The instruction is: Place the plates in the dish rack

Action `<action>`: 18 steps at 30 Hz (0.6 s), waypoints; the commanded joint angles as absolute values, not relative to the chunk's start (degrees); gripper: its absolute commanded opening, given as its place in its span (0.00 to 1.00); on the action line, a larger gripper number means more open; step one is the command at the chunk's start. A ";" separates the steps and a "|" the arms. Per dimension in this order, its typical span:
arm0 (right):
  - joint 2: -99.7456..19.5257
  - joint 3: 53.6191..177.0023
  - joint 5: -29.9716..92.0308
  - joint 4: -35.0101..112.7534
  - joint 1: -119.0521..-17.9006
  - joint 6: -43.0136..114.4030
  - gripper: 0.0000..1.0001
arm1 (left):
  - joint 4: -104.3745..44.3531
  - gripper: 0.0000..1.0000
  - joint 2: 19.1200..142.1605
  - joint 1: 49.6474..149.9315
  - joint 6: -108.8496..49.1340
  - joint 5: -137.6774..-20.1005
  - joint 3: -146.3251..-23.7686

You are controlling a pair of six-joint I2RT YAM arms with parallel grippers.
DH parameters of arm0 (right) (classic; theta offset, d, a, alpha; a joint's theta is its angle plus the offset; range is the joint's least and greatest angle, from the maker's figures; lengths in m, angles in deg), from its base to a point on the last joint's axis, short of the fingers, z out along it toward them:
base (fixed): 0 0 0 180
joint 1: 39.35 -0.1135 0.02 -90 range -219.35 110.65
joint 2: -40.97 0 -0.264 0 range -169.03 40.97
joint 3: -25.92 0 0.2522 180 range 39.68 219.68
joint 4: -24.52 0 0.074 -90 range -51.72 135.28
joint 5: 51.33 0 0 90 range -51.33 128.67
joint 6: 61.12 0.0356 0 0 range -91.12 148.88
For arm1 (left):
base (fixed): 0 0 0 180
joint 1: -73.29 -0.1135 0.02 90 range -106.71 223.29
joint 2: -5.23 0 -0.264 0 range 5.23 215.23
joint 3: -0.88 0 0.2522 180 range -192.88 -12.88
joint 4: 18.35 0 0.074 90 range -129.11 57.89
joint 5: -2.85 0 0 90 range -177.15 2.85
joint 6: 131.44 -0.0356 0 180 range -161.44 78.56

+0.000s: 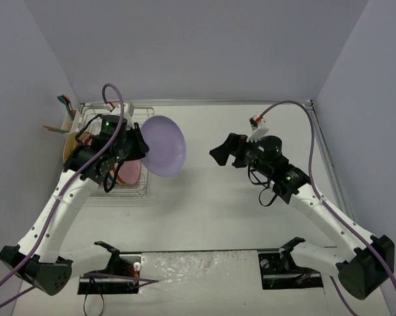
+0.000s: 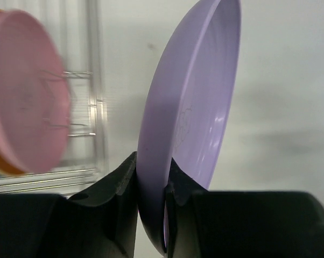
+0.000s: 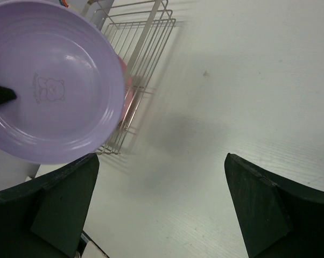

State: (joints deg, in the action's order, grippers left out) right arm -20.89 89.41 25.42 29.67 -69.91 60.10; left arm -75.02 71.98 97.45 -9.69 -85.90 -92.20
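Observation:
My left gripper (image 1: 140, 146) is shut on the rim of a lilac plate (image 1: 164, 146) and holds it on edge in the air just right of the dish rack (image 1: 137, 191). In the left wrist view the plate (image 2: 194, 107) stands between my two black fingers (image 2: 121, 183). A pink plate (image 2: 27, 107) stands upright in the rack (image 2: 92, 107); it shows from above (image 1: 127, 174) under my left arm. A tan plate (image 1: 72, 143) edge shows at the rack's left. My right gripper (image 1: 223, 153) is open and empty above the table's middle; its view shows the lilac plate (image 3: 54, 86) and the rack (image 3: 146, 32).
A small caddy with orange and green items (image 1: 66, 115) sits at the rack's far left by the left wall. Grey walls close the table on three sides. Purple cables loop over both arms.

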 commanded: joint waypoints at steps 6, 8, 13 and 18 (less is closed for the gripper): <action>-11.89 90.68 27.73 34.63 -65.80 55.86 1.00 | -82.23 0.00 75.69 97.11 -29.84 -119.72 -99.87; -11.32 90.05 27.28 34.90 -65.24 56.02 1.00 | -81.86 0.00 76.90 97.11 -31.65 -122.08 -99.80; -10.08 89.16 26.52 35.79 -63.81 56.56 1.00 | -82.44 0.00 81.62 97.11 -33.04 -126.12 -100.12; -8.64 88.49 26.40 36.54 -63.00 56.62 1.00 | -80.29 0.00 84.20 97.11 -33.48 -127.13 -98.29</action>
State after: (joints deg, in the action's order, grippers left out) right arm -10.52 88.35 26.88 38.63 -63.80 57.13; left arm -82.59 84.03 97.29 -30.57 -121.14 -97.42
